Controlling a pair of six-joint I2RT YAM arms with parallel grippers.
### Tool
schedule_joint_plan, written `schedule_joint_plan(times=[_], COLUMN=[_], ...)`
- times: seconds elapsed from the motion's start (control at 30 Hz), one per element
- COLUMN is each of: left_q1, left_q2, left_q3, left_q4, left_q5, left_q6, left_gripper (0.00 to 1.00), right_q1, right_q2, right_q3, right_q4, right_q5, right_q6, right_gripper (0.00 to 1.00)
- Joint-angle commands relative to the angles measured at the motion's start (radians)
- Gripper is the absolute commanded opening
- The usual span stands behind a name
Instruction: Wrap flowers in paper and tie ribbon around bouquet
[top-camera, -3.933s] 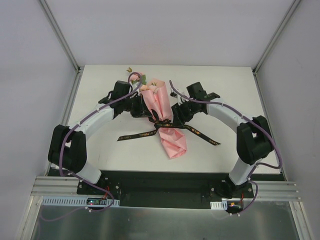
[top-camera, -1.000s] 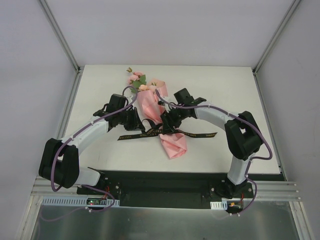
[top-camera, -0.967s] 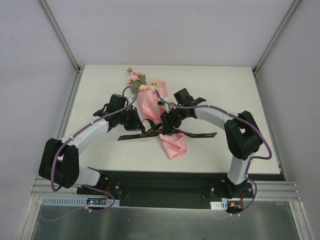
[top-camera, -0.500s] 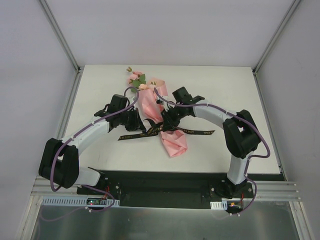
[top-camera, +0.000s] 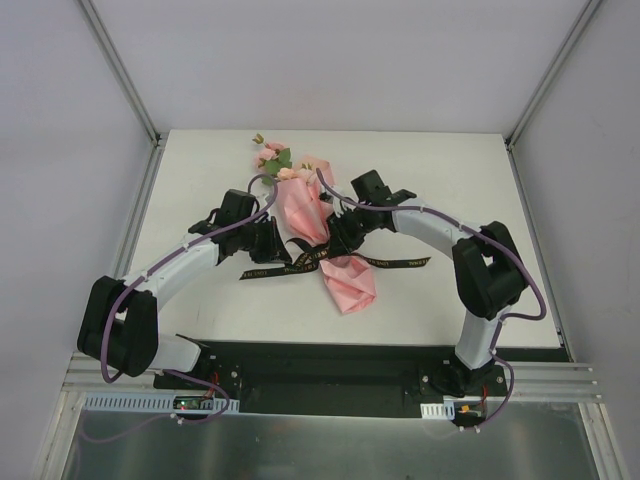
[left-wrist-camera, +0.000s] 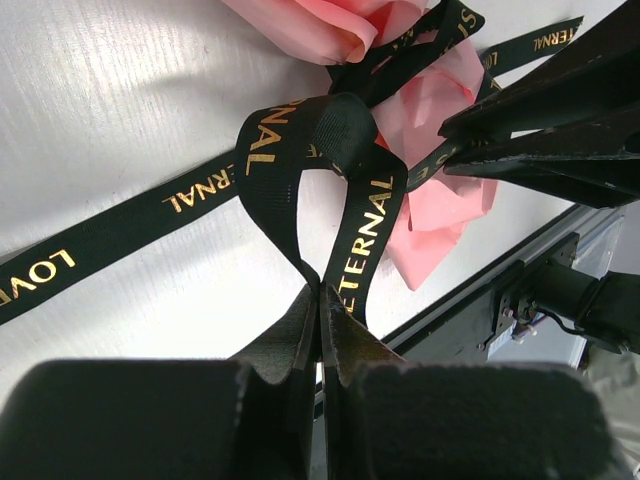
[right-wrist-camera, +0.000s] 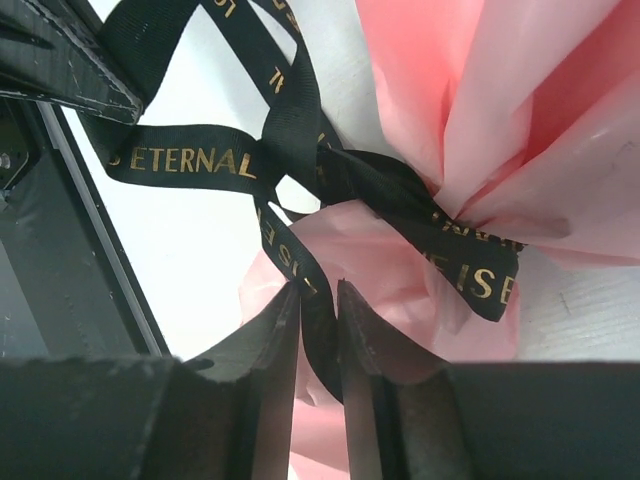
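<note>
Top view, bouquet (top-camera: 318, 228): lies slanted on the table (top-camera: 450, 180), with the flowers (top-camera: 272, 157) at its far end and the crumpled paper (top-camera: 350, 288) tail toward the arm bases.
Top view, ribbon (top-camera: 385, 263): crosses the bouquet's waist, its tails trailing flat to either side of the bouquet.
Top view, grippers: the left gripper (top-camera: 274, 243) is just left of the bouquet's waist and the right gripper (top-camera: 336, 238) is against its right side.
Left wrist, left gripper (left-wrist-camera: 318, 296): clenched on a ribbon (left-wrist-camera: 352, 225) loop, both legs of which run into the tips. The loop rises toward the bouquet's paper (left-wrist-camera: 440, 205).
Right wrist, right gripper (right-wrist-camera: 318, 292): jaws nearly together, closing on a ribbon (right-wrist-camera: 190, 160) strand that drops from the bouquet's waist over the paper (right-wrist-camera: 520, 110).
Step in hand: probably cinching the bow.
How to do it well: draw both ends away from the bouquet evenly and low, along the table. Keep both pinches firm so the slick ribbon does not slip. Stop once the ribbon bites into the waist, so the paper is not torn or the bouquet dragged sideways.
</note>
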Motion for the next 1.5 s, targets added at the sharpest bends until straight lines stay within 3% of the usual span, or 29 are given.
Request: schedule_joint_plan(times=[0.0, 0.07, 0.1, 0.13, 0.2, 0.5, 0.87, 0.97, 1.13, 1.3, 1.47], left_q1=[-0.009, -0.009, -0.009, -0.009, -0.013, -0.02, -0.034, -0.034, -0.034, -0.034, -0.063], left_q2=[-0.026, -0.028, -0.029, -0.031, -0.036, -0.028, -0.022, -0.026, -0.097, -0.102, -0.005], left_q3=[0.002, 0.003, 0.002, 0.0, -0.011, -0.118, -0.13, -0.081, 0.024, 0.126, 0.216], left_q4=[0.003, 0.003, 0.002, 0.003, 0.005, -0.011, -0.04, -0.089, -0.147, -0.175, -0.02], left_q5=[-0.005, -0.003, -0.001, -0.003, -0.006, -0.075, -0.11, -0.144, -0.276, -0.311, -0.111], left_q6=[-0.003, -0.004, -0.003, -0.003, -0.004, -0.065, -0.03, 0.016, 0.079, 0.099, 0.128], left_gripper=[0.0, 0.0, 0.0, 0.0, 0.0, 0.0, 0.0, 0.1, 0.44, 0.44, 0.32], right_q1=[-0.006, -0.006, -0.008, -0.008, -0.014, -0.009, -0.015, -0.012, -0.008, -0.008, -0.008], right_q2=[-0.048, -0.048, -0.047, -0.045, -0.041, -0.054, -0.071, -0.074, -0.088, -0.107, -0.123], right_q3=[-0.009, -0.01, -0.009, -0.009, -0.009, -0.067, -0.081, -0.084, -0.106, -0.112, -0.116], right_q4=[0.029, 0.029, 0.029, 0.028, 0.028, 0.097, 0.103, 0.101, 0.107, 0.103, 0.107], right_q5=[-0.039, -0.042, -0.035, -0.027, 0.011, 0.18, 0.174, 0.171, 0.178, 0.191, 0.185], right_q6=[0.021, 0.021, 0.023, 0.029, 0.046, 0.314, 0.346, 0.353, 0.357, 0.359, 0.371], right_gripper=[0.27, 0.22, 0.1, 0.04, 0.0, 0.02, 0.13, 0.15, 0.17, 0.21, 0.24])
